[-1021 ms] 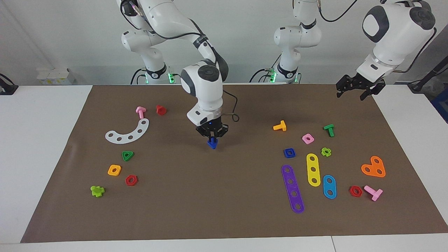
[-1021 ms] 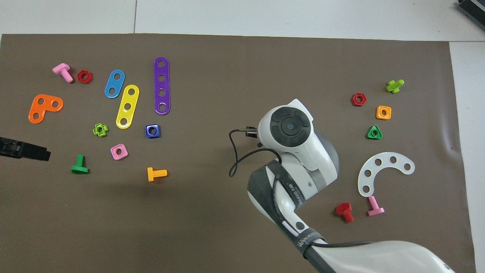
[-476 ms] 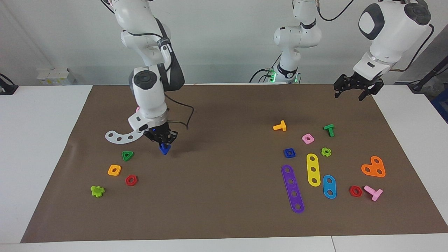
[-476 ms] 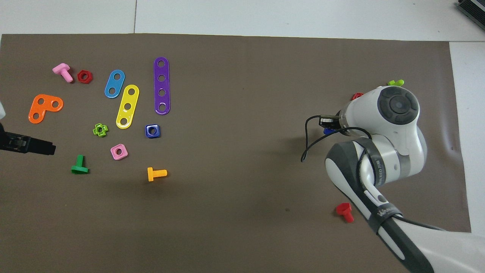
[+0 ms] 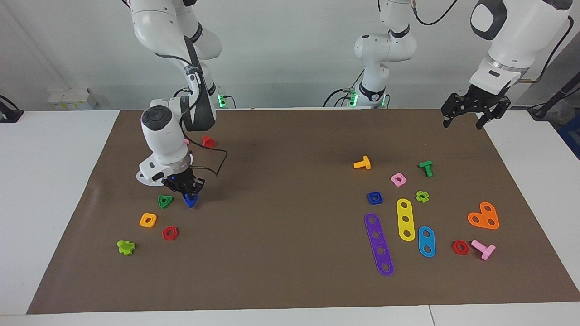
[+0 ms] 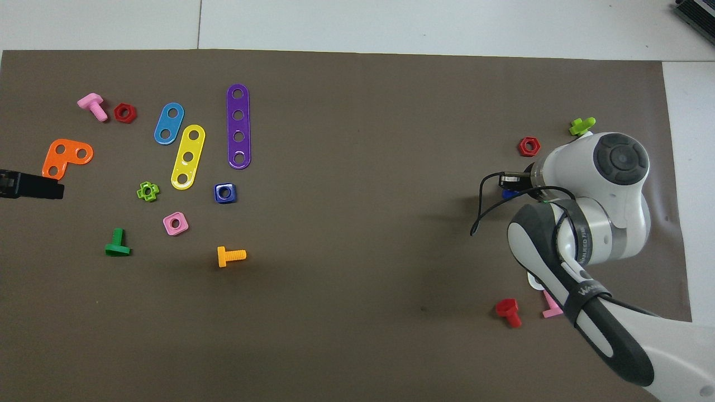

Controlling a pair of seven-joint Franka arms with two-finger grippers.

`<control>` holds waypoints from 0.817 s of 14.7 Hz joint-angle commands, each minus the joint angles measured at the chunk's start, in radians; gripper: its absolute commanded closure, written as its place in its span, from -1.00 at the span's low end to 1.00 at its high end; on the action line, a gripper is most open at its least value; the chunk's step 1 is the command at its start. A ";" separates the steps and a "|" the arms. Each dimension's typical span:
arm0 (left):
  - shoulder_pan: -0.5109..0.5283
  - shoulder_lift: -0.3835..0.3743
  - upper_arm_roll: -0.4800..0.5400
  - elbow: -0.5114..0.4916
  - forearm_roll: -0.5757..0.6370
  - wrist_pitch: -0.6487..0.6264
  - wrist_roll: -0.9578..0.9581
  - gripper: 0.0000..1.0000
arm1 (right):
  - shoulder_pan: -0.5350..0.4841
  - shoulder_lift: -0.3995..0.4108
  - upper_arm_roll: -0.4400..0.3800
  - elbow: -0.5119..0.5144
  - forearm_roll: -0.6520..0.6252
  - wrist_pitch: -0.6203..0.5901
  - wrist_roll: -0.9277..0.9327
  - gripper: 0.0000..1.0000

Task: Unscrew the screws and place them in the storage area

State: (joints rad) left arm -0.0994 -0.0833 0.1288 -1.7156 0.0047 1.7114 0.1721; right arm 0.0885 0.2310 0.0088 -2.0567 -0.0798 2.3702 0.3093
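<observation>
We see the right gripper point(image 5: 186, 190) has carried the small dark-blue triangular-headed plastic screw point(image 5: 190, 200), clamped between its fingers, over beside the green triangular nut point(image 5: 165, 201). The left gripper point(image 5: 476, 113), fingers spread, has lifted slightly above the brown mat point(image 5: 290, 253) on the white table point(image 5: 50, 190).

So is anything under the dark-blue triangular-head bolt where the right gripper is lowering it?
Nothing visible. The right gripper holds the dark-blue triangular-head bolt over bare brown mat, beside the green triangular nut.
</observation>
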 commanded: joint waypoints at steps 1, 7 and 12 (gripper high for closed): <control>-0.013 0.085 0.008 0.161 0.012 -0.097 -0.036 -1.00 | -0.021 0.005 0.014 -0.022 0.014 0.055 -0.019 1.00; 0.021 0.129 -0.032 0.304 -0.014 -0.271 -0.118 -1.00 | -0.024 0.010 0.013 -0.040 0.014 0.096 -0.015 -0.70; 0.159 0.099 -0.251 0.283 -0.002 -0.254 -0.253 -1.00 | -0.029 -0.083 0.013 -0.002 0.015 -0.009 -0.012 -0.93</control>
State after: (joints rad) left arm 0.0148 0.0252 -0.0571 -1.4377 0.0018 1.4510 -0.0301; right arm 0.0783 0.2181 0.0086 -2.0732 -0.0793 2.4335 0.3093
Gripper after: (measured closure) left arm 0.000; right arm 0.242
